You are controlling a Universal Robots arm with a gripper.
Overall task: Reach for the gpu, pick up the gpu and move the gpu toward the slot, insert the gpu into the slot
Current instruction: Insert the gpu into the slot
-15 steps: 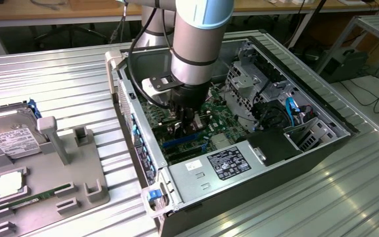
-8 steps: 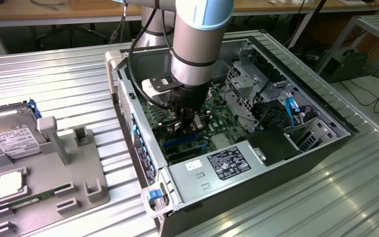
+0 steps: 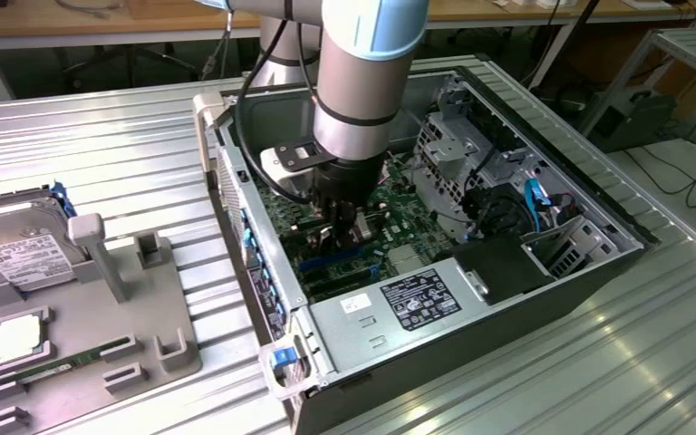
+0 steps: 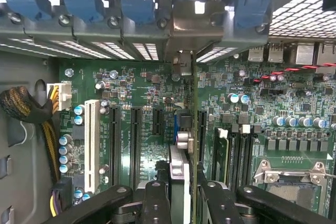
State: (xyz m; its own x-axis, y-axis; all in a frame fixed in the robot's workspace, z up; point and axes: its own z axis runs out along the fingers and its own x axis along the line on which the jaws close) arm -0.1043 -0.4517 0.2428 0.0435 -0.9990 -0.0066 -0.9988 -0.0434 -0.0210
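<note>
My gripper (image 3: 345, 237) reaches down into the open computer case, over the green motherboard (image 3: 409, 213). In the wrist view the gripper (image 4: 185, 191) is shut on the gpu (image 4: 181, 166), a thin dark card seen edge-on between the black fingers (image 4: 156, 203). The card's silver end bracket (image 4: 184, 30) lies against the rear wall of the case, among the blue clips. The slot (image 4: 173, 125) shows as a short blue strip right beside the card's lower edge, and as a blue strip (image 3: 322, 265) just below the gripper. Whether the card sits in it I cannot tell.
Black slots (image 4: 135, 140) and a white slot (image 4: 92, 145) flank the card; the processor socket (image 4: 291, 182) and a cable bundle (image 4: 26, 106) lie further out. Outside the case, a grey fixture (image 3: 106, 308) carries a hard drive (image 3: 22, 249) and a memory stick (image 3: 58, 367).
</note>
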